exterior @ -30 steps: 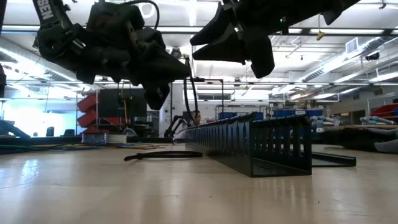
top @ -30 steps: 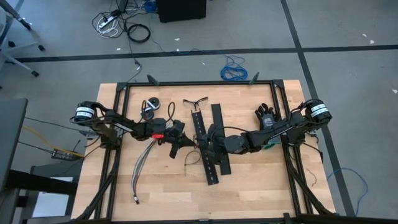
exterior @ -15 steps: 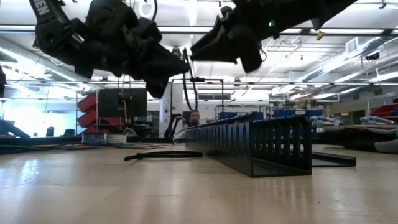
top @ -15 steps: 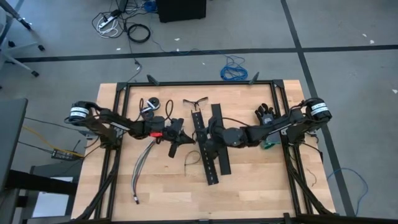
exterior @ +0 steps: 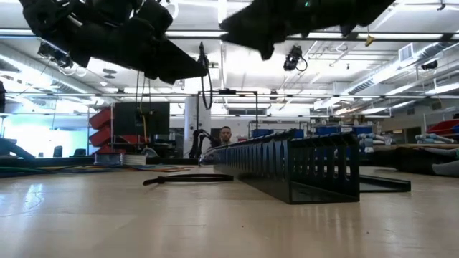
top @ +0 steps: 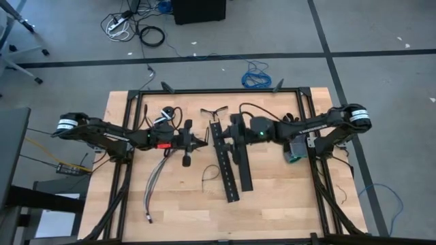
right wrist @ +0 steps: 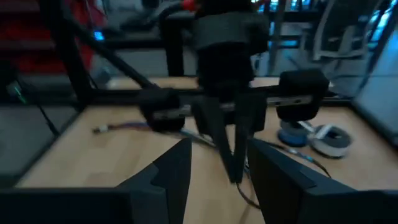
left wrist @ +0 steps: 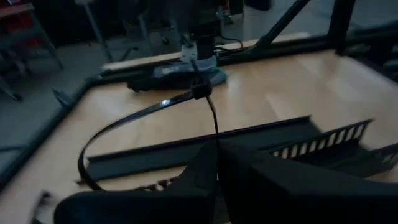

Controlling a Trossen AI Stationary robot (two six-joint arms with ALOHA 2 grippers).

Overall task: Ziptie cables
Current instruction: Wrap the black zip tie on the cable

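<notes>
Table top (top: 272, 204): pale wood, visible grain, satin sheen in low view. Perforated strips (top: 230, 160) in the middle of the table: black plastic, matt, slotted walls. Ziptie (left wrist: 134, 115) above the strips: thin glossy black plastic. Frame rails (top: 133, 109) at the table edges: black metal, matt.

A grey floor (top: 61, 34) crossed by dark tape lines (top: 170, 58) surrounds the wooden table (top: 272, 211). Loose cords (top: 129, 27), a black box (top: 199, 9) and a blue coiled cable (top: 256, 76) lie on it. Across the room, ceiling strip lights (exterior: 215, 34) glow above red bins (exterior: 100, 127), shelving and a seated person (exterior: 226, 134).
</notes>
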